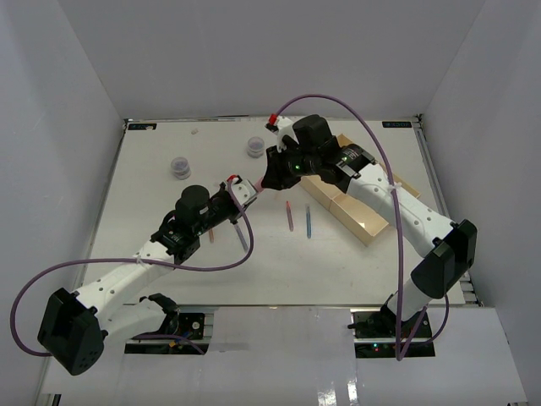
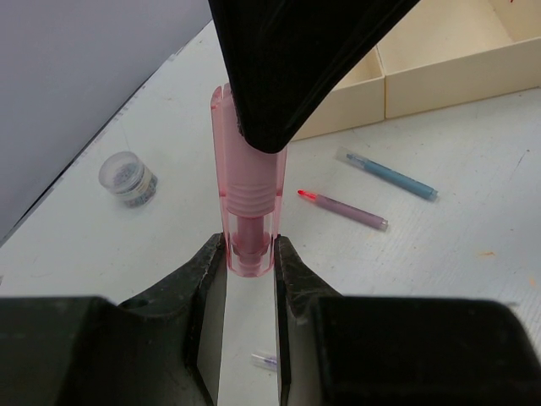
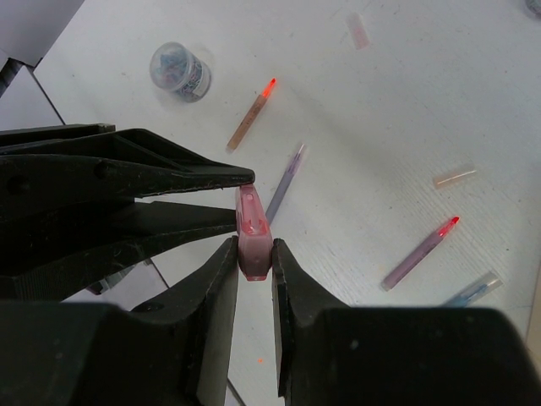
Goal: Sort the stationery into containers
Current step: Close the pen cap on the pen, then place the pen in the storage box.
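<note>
So right now both arms have hold of the same thing: a short see-through pink plastic tube point(image 2: 250, 203), held up off the white table point(image 1: 169, 228) about mid-scene, just left of the shallow beige divided tray point(image 1: 359, 222). The left gripper point(image 2: 250, 254) is pinching the tube's near end between its pads, and the right gripper point(image 3: 254, 254) is clamped on the other end, so it looks like either a handover or a pull-apart. I honestly can't tell which. My guess on handling is that it's very light, stiff and hollow, with slick plastic that could squirt out of a pinch or crack if squeezed hard. The ribbed band around the middle looks like the safest place to grab, flat across the barrel rather than at the very tip. Loose on the table are a thin purple pen with a red tip point(image 2: 342, 208), a thin blue pen point(image 2: 389, 173) beside it, and a small round grey tub point(image 2: 128, 179) off to the far left.
</note>
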Tool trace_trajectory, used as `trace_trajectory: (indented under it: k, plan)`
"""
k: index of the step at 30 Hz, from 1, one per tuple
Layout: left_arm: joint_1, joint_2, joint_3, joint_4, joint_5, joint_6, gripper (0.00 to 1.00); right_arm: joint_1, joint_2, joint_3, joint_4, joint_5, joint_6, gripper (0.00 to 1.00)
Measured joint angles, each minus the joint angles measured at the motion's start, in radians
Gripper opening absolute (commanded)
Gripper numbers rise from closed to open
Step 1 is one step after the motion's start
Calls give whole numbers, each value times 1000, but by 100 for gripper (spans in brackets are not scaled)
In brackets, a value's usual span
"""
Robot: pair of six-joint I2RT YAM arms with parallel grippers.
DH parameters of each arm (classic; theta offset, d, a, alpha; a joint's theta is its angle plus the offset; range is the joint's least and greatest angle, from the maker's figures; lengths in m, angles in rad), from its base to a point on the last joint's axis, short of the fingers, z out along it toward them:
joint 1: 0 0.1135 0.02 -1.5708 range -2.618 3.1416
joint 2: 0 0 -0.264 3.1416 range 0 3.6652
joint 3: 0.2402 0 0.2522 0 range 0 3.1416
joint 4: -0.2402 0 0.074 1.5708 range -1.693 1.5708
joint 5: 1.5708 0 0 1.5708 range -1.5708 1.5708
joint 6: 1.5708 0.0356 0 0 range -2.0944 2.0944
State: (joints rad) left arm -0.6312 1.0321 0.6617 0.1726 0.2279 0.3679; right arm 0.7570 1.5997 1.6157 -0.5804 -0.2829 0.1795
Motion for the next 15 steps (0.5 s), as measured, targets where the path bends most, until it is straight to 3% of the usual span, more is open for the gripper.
trace_trajectory:
  k: [3, 10, 13, 15]
  plan:
    - [-3, -3, 0, 0, 0, 1, 14, 0, -9, -9, 5, 1, 0, 8]
    - [-12, -23, 0, 8, 7, 7, 53, 1, -57, -58, 37, 18, 10, 8]
    - [-25, -60, 0, 69, 21, 9, 63, 0, -63, -87, 29, 45, 10, 8]
    - [-29, -88, 0, 98, 24, 10, 75, -7, -63, -108, 23, 61, 10, 8]
